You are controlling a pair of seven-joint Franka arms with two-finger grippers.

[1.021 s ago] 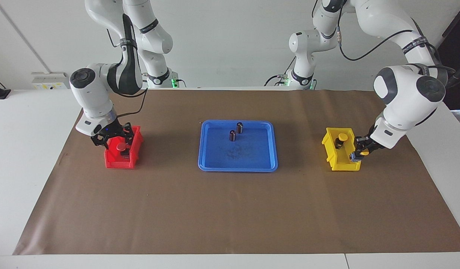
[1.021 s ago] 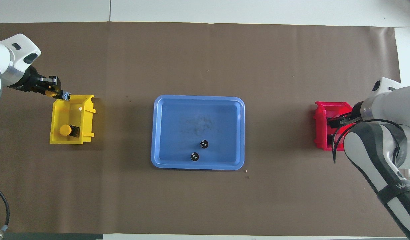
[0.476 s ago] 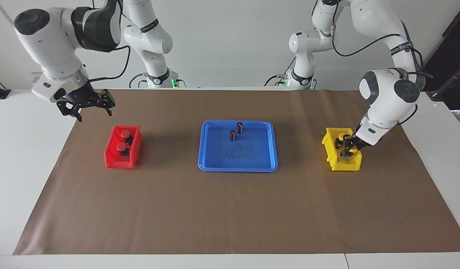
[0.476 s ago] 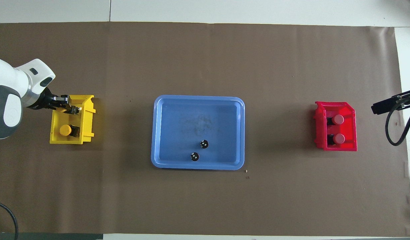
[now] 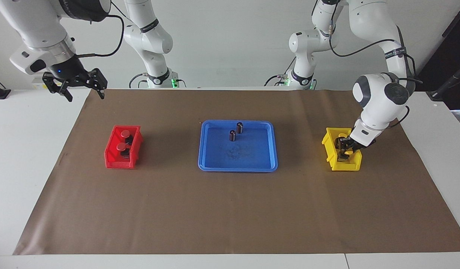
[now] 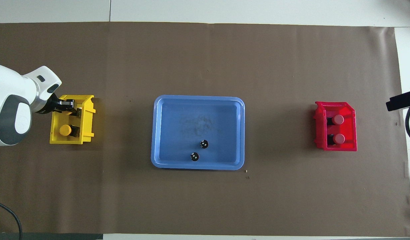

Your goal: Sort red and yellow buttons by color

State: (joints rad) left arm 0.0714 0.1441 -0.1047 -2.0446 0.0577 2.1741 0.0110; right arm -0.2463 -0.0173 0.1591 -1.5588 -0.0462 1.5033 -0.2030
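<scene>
Buttons sit sorted at the table's two ends: two red buttons [image 5: 122, 140] in the red bin [image 5: 112, 158] toward the right arm's end, and yellow buttons in the yellow bin [image 5: 330, 149] toward the left arm's end. A second ago the right gripper [image 5: 75, 85] was down in the red bin; it now hangs high over that bin, fingers spread wide and empty. The left gripper [image 5: 345, 149], which then carried a yellow button outside the bin's edge, has moved down into the yellow bin.

Its fingers cover the second yellow button; whether they have parted or still clamp it cannot be told. In the facing view only a bit of yellow cap shows at the fingertips.

From overhead, one yellow button [image 6: 65, 130] lies plainly in the bin's part nearer the robots, with the left gripper [image 6: 73, 108] over the farther part; of the right gripper only a dark tip shows at the frame's edge. The facing view shows that gripper whole. Two dark cylinders [image 5: 236, 131] stand in the blue tray [image 5: 237, 166] mid-table, unmoved.
</scene>
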